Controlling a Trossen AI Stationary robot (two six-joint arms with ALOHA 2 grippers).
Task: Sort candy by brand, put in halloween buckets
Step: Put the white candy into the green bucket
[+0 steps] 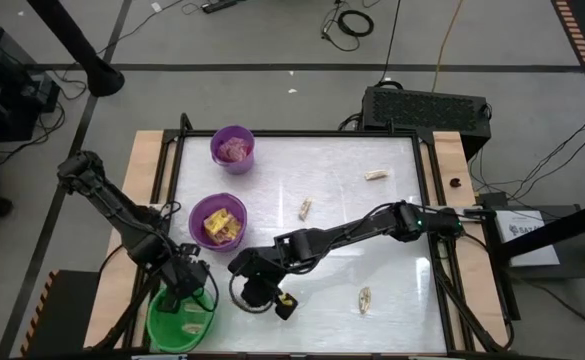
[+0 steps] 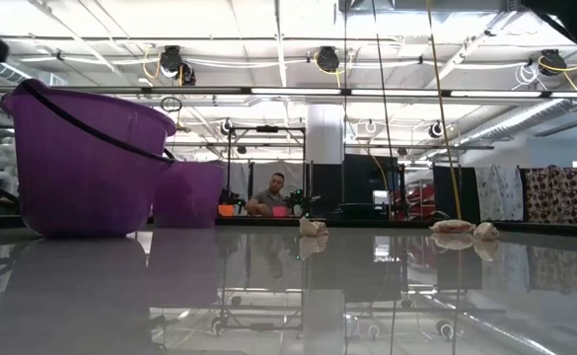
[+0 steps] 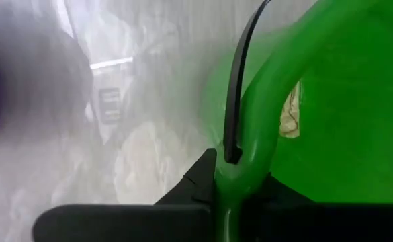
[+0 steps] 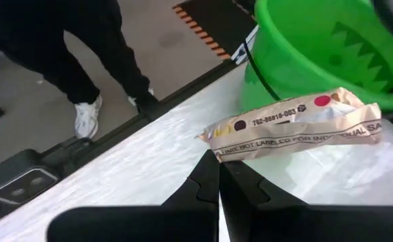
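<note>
Buckets: three. Small purple bucket [image 1: 233,148] near the far edge of the bench, left of centre, holding pink-red packets. Wide purple bucket [image 1: 218,220] nearer, left of centre, holding yellow packets. Green bucket [image 1: 181,318] at the near-left corner, two tan pieces [image 1: 193,325] visible inside.

Loose tan candy on the bench: three counted in the high view. One [image 1: 375,175] toward the far-right area, one [image 1: 305,208] near the middle, one [image 1: 364,299] toward the near edge, right of centre.

Fourth loose piece: tan packet [image 4: 297,131] with printed text, gripped at its edge, seen in the right wrist view with the green bucket just behind it.

Right gripper [image 1: 272,297] low over the near part of the bench, just right of the green bucket; fingers [image 4: 206,185] pinched narrow on the tan packet.

Left gripper [image 1: 187,290] at the rim of the green bucket; fingers closed on the rim beside the black handle [image 3: 240,81], per the left wrist view.

Low view: both purple buckets at left, tan pieces on the bench further right; person seated in the room beyond.

Right wrist view: person's legs, dark trousers, white shoes, on the floor past the bench edge.
</note>
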